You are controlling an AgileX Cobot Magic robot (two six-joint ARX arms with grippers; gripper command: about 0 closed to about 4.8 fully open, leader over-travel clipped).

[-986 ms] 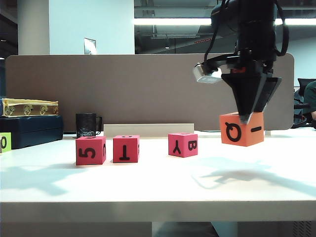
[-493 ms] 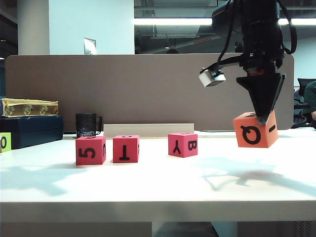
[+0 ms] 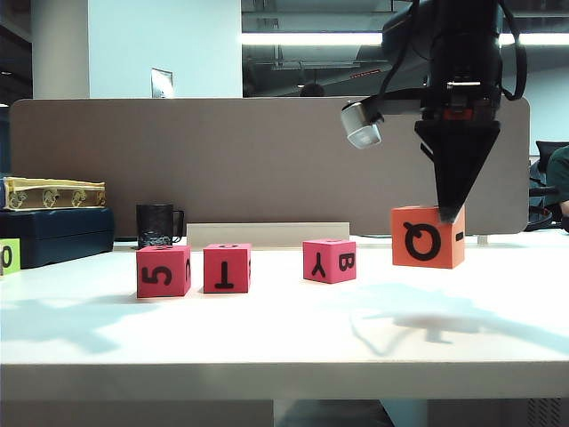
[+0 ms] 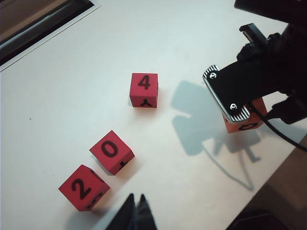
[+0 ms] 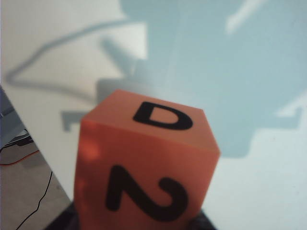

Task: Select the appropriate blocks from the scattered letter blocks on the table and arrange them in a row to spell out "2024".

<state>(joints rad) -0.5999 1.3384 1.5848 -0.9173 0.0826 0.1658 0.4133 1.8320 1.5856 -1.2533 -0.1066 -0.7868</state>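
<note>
Three pink-red blocks stand in a loose row on the white table [image 3: 284, 338]: one [image 3: 164, 270] showing 5, one [image 3: 227, 268] showing T, one [image 3: 329, 261] showing Y and B. From the left wrist view their tops read 2 [image 4: 84, 187], 0 [image 4: 111, 152] and 4 [image 4: 144, 89]. My right gripper [image 3: 449, 213] points down at the right, shut on the orange block [image 3: 427, 237], which hangs level just above the table. That block [image 5: 144, 167] fills the right wrist view, showing D and 2. My left gripper [image 4: 135, 203] is shut and empty, hovering high above the table.
A grey-brown partition [image 3: 222, 160] closes the back. A black mug [image 3: 157, 225], a low white box [image 3: 267, 234], a dark case [image 3: 53, 236] with a gold box on it and a lime-green cube [image 3: 9, 256] sit at the back left. The table's front edge [image 3: 284, 378] is close.
The right gripper's wrist rolled: the orange block swung right and tilted, then came back left and now hangs level. The pink-red blocks and the left gripper stayed put.
</note>
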